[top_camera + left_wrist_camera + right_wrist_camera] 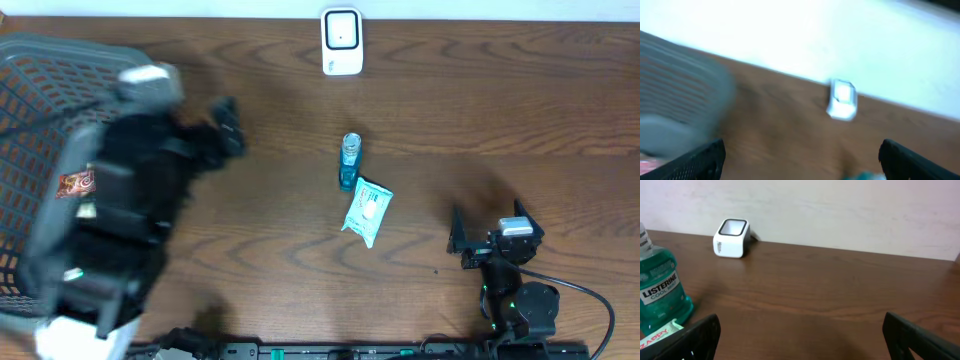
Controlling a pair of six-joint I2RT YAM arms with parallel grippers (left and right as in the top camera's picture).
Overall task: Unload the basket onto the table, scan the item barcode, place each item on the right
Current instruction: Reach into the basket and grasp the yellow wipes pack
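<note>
A small teal mouthwash bottle [349, 160] stands on the wooden table [500, 110], with a white and green packet [367, 210] just in front of it. The white barcode scanner [341, 42] stands at the back edge. My left gripper [228, 122] is blurred, just right of the basket, and the left wrist view shows it [802, 162] open and empty, facing the scanner [842, 99]. My right gripper [487, 228] rests at the front right, open and empty [802, 340]. In its view the bottle [660, 292] is at the left and the scanner [731, 238] far back.
A grey mesh basket [40, 110] fills the left side, largely covered by my blurred left arm [120, 220]. A reddish-labelled item [76, 183] shows inside it. A pale wall [840, 210] runs behind the table's back edge.
</note>
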